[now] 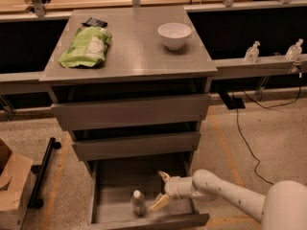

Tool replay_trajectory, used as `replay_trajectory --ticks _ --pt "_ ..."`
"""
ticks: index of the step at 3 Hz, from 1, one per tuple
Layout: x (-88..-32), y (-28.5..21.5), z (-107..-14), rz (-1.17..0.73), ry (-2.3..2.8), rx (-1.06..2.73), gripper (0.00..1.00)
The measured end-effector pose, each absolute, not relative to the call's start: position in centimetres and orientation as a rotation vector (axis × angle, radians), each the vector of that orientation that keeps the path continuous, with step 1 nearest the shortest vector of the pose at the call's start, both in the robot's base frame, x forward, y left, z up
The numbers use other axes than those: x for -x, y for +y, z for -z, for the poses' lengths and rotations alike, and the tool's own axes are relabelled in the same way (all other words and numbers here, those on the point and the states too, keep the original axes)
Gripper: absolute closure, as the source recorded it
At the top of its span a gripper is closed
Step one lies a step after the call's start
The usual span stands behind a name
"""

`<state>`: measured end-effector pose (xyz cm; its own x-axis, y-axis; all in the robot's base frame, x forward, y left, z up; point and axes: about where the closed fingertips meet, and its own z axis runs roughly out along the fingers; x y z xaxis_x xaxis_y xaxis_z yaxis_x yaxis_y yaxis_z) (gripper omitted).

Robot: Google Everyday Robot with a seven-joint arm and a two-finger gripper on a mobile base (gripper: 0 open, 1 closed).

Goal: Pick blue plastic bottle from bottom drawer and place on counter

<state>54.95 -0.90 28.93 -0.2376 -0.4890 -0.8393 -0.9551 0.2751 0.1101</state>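
Note:
The bottom drawer [115, 186] of the grey cabinet is pulled open. The blue plastic bottle [138, 203] stands upright near the drawer's front, clear with a white cap. My gripper [161, 190] reaches into the drawer from the right, just right of the bottle and apart from it. Its two pale fingers are spread open, one up and one down, with nothing between them. The counter [129, 51] is the cabinet's flat grey top above.
A white bowl [174, 35], a green snack bag [86, 46] and a small dark packet [94, 22] lie on the counter. Two pump bottles [252, 52] stand on the right ledge. A cardboard box [12, 186] and a black bar [42, 171] are on the floor at left.

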Motion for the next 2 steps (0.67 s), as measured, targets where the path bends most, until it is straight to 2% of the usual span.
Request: replay_trajectory --ticks 2 --pt "-55.0 4.0 -24.0 -0.976 1.826 1.285 0.00"
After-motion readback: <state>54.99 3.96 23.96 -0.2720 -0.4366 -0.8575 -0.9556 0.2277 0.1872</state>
